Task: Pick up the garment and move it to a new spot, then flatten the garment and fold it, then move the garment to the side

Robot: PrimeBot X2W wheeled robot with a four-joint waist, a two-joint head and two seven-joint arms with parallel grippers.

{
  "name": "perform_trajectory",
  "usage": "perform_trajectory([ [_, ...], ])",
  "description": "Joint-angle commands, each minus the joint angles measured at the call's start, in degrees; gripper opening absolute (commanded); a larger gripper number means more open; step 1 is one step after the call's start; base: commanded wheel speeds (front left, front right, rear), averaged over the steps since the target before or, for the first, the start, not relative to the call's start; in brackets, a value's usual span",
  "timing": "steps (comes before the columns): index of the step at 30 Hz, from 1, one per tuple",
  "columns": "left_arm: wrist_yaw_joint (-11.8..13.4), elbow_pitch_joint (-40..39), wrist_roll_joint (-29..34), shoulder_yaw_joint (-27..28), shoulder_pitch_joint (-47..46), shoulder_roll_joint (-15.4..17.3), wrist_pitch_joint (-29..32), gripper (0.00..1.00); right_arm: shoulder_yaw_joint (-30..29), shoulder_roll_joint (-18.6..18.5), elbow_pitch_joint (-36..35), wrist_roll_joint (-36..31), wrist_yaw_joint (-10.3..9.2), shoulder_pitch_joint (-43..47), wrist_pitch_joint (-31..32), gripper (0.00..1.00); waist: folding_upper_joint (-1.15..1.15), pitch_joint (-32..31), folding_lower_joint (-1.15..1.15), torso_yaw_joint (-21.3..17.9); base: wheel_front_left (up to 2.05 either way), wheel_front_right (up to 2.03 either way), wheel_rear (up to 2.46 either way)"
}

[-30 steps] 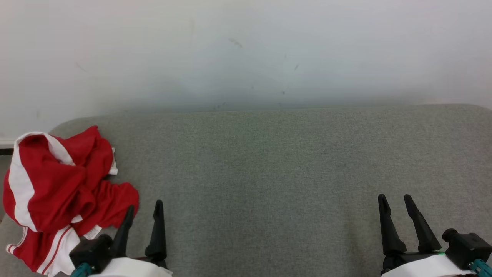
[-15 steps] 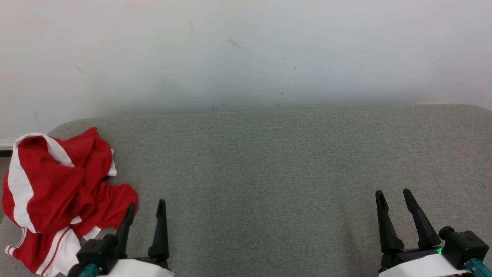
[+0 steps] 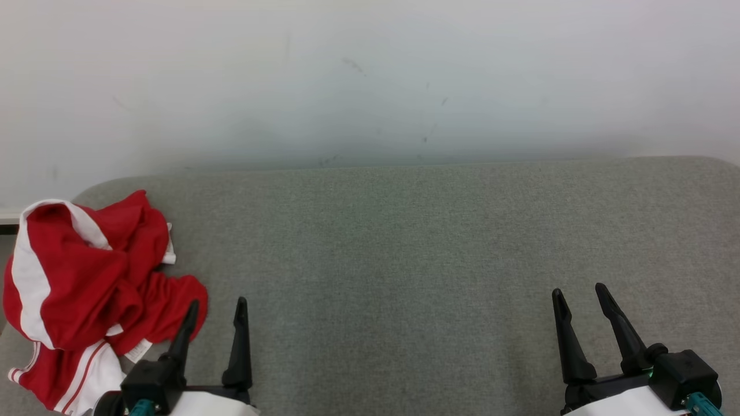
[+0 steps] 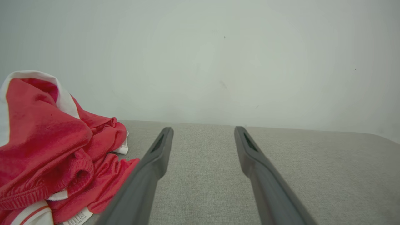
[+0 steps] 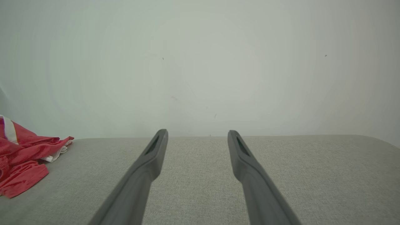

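- Left tool (image 3: 217, 301): two long dark fingers spread wide apart with nothing between them. It sits at the near left of the counter (image 3: 404, 260). Its left finger is just beside the garment's (image 3: 87, 277) near right edge; contact cannot be told.
- Right tool (image 3: 578, 288): fingers likewise apart and empty, at the near right, well apart from the garment.
- Garment: red with white bands and trim, crumpled in a heap at the left end of the counter. A white label shows at its near edge. No tool holds it.
- Change, last second: the right tool has drifted a little to the left and slightly farther out. The left tool has scarcely shifted, and the garment lies as it did.
- Reading of that change: likely small settling moves ahead of a reach. The pick-up has not begun, so moving, flattening, folding and setting aside all remain. The left tool looks better placed for the first grasp.
- Containers: none entered; the garment lies loose on the grey fabric surface.
- Wall (image 3: 370, 86): pale, faintly scuffed, behind the far edge.
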Motion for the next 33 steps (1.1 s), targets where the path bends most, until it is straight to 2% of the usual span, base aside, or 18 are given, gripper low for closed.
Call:
perform_trajectory([
  [1, 0.02, 0.0, 1.81, 0.28, -0.13, 0.17, -0.61, 1.0, 0.29, -0.49, -0.13, -1.51, -0.09, -0.27, -0.63, 1.0, 0.0, 0.02, 0.0, -0.03, 0.0, 0.0, 0.0],
  [9, 0.25, -0.1, 4.09, 0.65, -0.11, 0.07, -1.39, 1.0, 0.96, -0.5, -0.36, -3.51, -0.1, -0.27, -1.43, 1.0, 0.0, 0.14, 0.0, -0.24, 0.0, 0.0, 0.0],
  [33, 0.1, 0.66, 1.4, 1.24, -0.12, -0.08, -1.44, 1.0, 0.87, -0.47, -0.4, -3.05, -0.1, 0.01, -1.48, 1.0, 0.0, 0.19, 0.0, -0.12, 0.0, 0.0, 0.0],
])
